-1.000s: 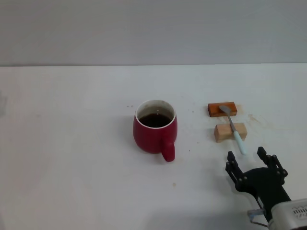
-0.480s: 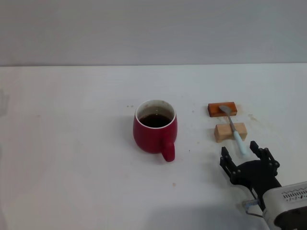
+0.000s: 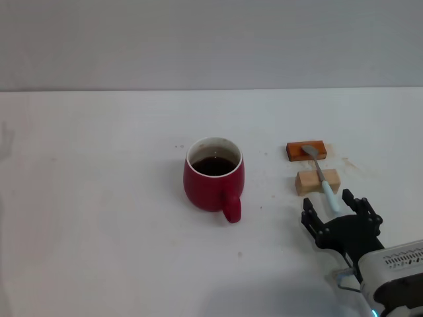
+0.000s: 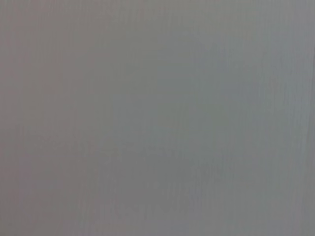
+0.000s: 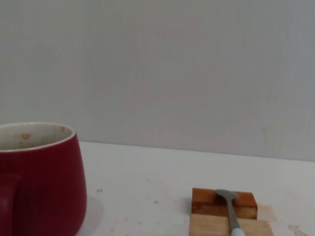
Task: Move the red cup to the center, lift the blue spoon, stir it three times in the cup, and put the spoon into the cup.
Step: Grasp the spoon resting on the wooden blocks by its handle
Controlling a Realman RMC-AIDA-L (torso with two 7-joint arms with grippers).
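The red cup point(image 3: 213, 179) stands near the middle of the white table, holding dark liquid, its handle turned toward me; the right wrist view shows the red cup point(image 5: 42, 182) close up. To its right the blue spoon point(image 3: 320, 175) lies across two small blocks, its silver bowl on the orange-brown block point(image 3: 306, 150) and its pale blue handle reaching past the pale wooden block point(image 3: 317, 181). My right gripper point(image 3: 334, 202) is open, its black fingers on either side of the handle's near tip. The blue spoon point(image 5: 230, 210) also shows in the right wrist view. My left gripper is out of view.
The white table point(image 3: 99, 218) stretches wide to the left of the cup, with a grey wall behind. A few small stains mark the surface near the blocks. The left wrist view shows only a plain grey surface.
My right gripper has moved forward and a little left, from just short of the spoon handle's tip up to the spoon handle's tip. The cup, spoon and blocks have not moved.
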